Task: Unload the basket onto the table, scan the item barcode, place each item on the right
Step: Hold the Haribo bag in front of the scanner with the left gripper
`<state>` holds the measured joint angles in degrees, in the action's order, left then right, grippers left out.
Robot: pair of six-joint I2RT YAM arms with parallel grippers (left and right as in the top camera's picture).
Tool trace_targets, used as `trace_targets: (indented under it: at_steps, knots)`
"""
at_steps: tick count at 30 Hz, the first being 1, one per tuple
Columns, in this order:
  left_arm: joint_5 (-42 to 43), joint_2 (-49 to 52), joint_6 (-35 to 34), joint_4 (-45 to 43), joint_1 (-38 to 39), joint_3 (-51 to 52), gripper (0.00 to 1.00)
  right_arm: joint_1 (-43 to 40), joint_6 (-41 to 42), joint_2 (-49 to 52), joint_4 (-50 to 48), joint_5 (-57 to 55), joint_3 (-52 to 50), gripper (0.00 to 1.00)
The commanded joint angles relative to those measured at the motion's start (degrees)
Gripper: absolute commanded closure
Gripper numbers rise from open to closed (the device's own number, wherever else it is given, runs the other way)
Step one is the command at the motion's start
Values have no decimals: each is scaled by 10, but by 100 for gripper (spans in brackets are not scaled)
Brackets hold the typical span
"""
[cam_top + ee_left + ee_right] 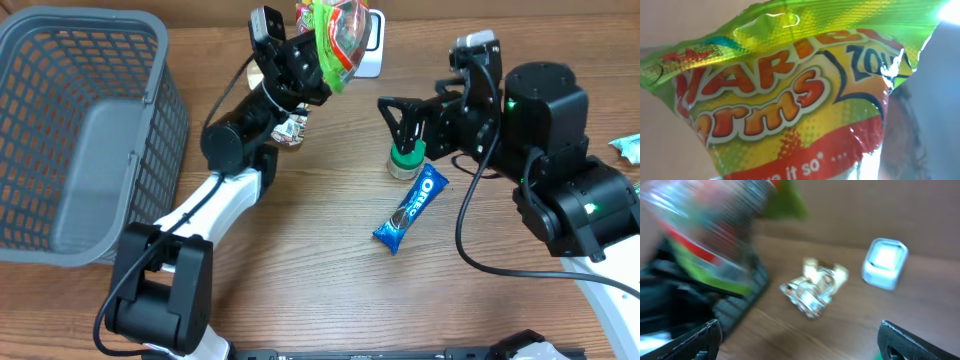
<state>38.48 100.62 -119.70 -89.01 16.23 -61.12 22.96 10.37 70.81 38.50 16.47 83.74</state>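
Observation:
A green, yellow and red gummy-worm candy bag is held up at the back of the table, with my left gripper shut on its lower end. It fills the left wrist view, where the candy bag hides the fingers. Just behind and to the right of it stands the small white barcode scanner, also seen as the scanner in the blurred right wrist view. My right gripper hangs open and empty to the right, with its jaws wide apart. No barcode shows on the bag's visible face.
A grey mesh basket takes up the left side. A foil-wrapped item lies under the left arm. A green-capped bottle stands below the right gripper, beside a blue cookie packet. Another packet lies at the right edge.

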Motion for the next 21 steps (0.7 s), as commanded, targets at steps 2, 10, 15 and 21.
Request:
trace_targets:
  at_steps: [2,10,15,21]
  knots:
    - [121,-14,1,-19,-7,-5,91,3,-21,0,-38,83,-5,0]
    - [207,-14,1,-19,-9,-5,89,3,-21,3,-48,94,-5,0]
    - [243,-14,32,-19,-9,-5,93,3,-21,3,-59,94,-5,0]
    - [352,-14,85,-18,-9,-5,96,3,-21,3,-72,94,-5,0]
